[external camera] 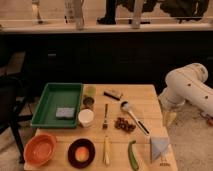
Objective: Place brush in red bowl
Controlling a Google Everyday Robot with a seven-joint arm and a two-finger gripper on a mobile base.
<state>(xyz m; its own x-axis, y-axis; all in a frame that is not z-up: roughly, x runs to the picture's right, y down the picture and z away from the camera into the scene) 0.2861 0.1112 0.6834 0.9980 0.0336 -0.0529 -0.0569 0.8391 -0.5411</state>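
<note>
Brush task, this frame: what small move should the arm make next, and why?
Probably bring the gripper in over the table toward the brush. The gripper hangs beside the table's right edge; the brush lies untouched mid-table beside the white cup, apart from the red bowl.

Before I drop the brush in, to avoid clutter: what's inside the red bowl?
The red bowl shows only its bare orange inside; nothing covers it. The claw hangs right of the table.

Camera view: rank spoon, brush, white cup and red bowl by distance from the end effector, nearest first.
The end effector hangs beside the table, at its right edge.
1. spoon, right of centre.
2. brush, centre.
3. white cup, left of centre.
4. red bowl, front-left corner.
</note>
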